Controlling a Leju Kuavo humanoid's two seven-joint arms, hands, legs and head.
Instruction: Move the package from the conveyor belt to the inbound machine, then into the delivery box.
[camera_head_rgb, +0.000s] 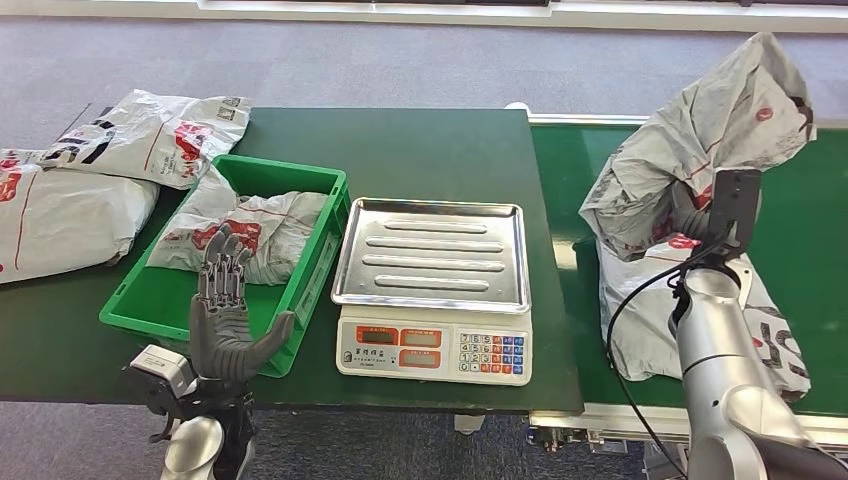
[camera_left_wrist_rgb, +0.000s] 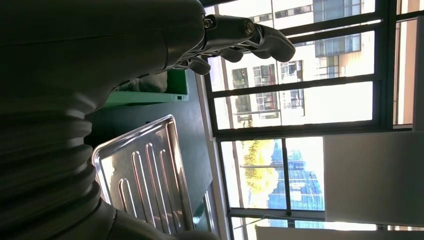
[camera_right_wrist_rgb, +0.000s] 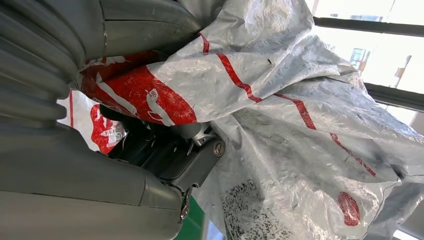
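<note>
Counting five packages (camera_head_rgb: 700, 130), one held.

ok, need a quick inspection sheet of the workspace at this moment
Surface: dark green table; green conveyor belt alongside.
Job's things: grey package raised over the belt; scale, tray bare; green box holding one package.
Clutter: second package on the belt; packages on the table's far left.
Hands: right hand grips the package; left hand holds nothing, fingers spread.
Cables: black cable along the right arm.
Surroundings: grey carpet; windows.
</note>
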